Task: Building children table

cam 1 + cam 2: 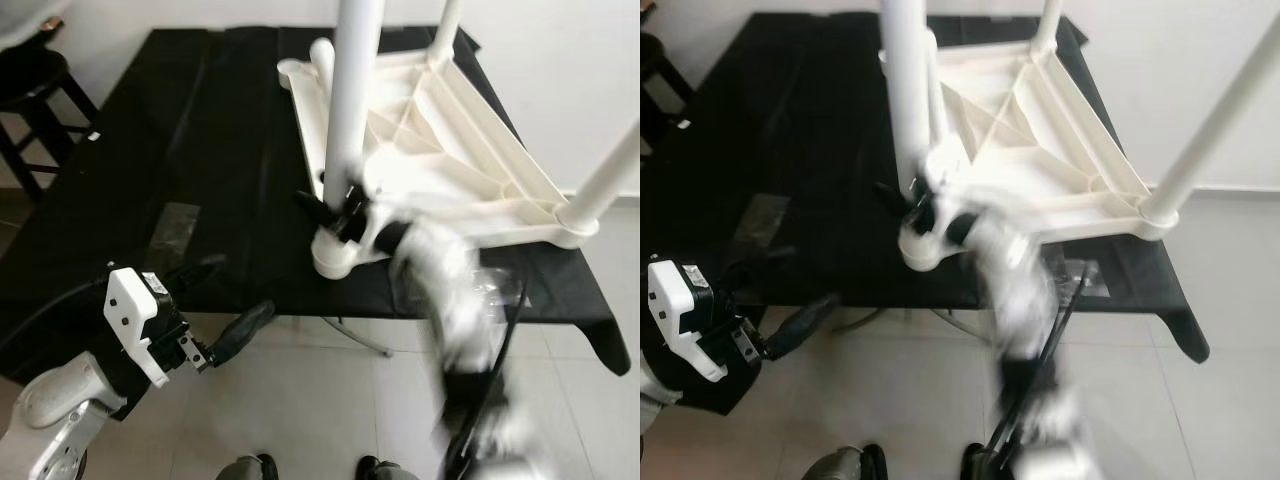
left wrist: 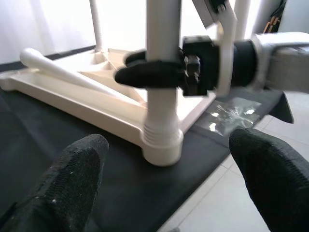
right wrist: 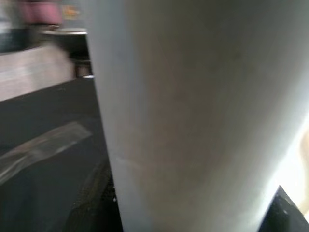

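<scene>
Right now your right gripper (image 2: 161, 75) is pinching the tall white plastic table leg (image 1: 352, 95) just above its corner socket, while the upturned white plastic children's tabletop (image 1: 455, 150) is lying on the black-draped work table (image 1: 150, 180). You are probably seating or twisting this leg, so keep it upright and press straight into the socket. Your left gripper (image 1: 215, 305), spread and holding nothing, is hovering off the table's near edge. A clear plastic bag (image 2: 231, 113) is lying beside the corner; its contents are too blurred to tell.
</scene>
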`<state>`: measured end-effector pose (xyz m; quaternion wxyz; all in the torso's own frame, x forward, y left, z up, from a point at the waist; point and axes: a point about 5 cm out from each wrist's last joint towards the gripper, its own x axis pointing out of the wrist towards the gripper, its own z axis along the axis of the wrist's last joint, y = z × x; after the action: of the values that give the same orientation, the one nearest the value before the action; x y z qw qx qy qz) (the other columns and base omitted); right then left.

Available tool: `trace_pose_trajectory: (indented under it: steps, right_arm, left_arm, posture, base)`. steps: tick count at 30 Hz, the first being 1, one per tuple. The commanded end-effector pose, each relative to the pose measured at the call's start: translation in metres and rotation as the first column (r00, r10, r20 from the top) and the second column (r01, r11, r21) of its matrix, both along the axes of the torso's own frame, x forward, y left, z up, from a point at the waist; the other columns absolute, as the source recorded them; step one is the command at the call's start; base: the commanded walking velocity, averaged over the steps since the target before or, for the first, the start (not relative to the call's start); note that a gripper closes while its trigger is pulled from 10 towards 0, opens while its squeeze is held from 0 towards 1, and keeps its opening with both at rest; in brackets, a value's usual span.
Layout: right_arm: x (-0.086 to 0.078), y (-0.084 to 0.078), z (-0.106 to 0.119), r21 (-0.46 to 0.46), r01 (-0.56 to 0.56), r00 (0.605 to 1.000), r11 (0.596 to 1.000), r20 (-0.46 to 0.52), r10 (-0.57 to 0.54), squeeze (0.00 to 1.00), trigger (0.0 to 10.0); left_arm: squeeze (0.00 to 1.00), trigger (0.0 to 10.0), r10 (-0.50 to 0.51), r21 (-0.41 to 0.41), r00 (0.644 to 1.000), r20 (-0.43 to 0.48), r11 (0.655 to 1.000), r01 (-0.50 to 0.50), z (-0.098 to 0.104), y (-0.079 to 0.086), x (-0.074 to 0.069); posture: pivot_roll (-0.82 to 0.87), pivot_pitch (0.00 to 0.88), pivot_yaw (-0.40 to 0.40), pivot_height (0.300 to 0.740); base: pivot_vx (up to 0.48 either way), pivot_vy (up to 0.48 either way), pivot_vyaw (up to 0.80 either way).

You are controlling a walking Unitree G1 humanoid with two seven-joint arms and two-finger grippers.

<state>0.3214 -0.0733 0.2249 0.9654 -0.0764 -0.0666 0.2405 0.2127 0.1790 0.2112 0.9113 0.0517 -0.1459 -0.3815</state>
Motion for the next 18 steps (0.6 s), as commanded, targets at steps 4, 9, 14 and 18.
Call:
trace_pose_trajectory:
  steps: [4, 9, 14, 18]
  right_arm:
    - [0.018, -0.004, -0.021, -0.018, 0.143, 0.982, 0.99, -0.121, -0.144, 0.0, 0.0]
    - [0.029, 0.007, 0.0, 0.039, 0.158, 0.985, 0.987, -0.079, -0.154, 0.0, 10.0]
    - [0.021, -0.002, 0.007, 0.104, 0.192, 0.981, 0.976, -0.049, -0.188, 1.0, 10.0]
    - [0.011, -0.025, 0.007, 0.136, 0.238, 0.971, 0.962, -0.003, -0.24, 1.0, 10.0]
  left_arm:
    - [0.0, 10.0, -0.004, -0.018, 1.0, 0.008, 1.0, 0.005, -0.002, -0.004, 0.003]
    - [0.0, 10.0, 0.04, -0.027, 0.999, 0.016, 0.999, -0.04, -0.001, -0.004, 0.009]
    - [0.0, 10.0, 0.1, -0.009, 0.995, -0.006, 0.995, -0.1, -0.008, -0.003, 0.013]
    - [0.0, 10.0, 0.163, 0.002, 0.986, -0.042, 0.987, -0.163, -0.017, -0.002, 0.017]
  posture:
    - [-0.02, 0.203, 0.031, 0.74]
    - [-0.01, 0.189, 0.036, 0.74]
    - [-0.02, 0.185, 0.046, 0.74]
    - [-0.03, 0.185, 0.057, 0.74]
  base:
    - [0.0, 0.0, 0.0]
    - [0.0, 0.0, 0.0]
    - [0.0, 0.0, 0.0]
    - [0.0, 0.0, 0.0]
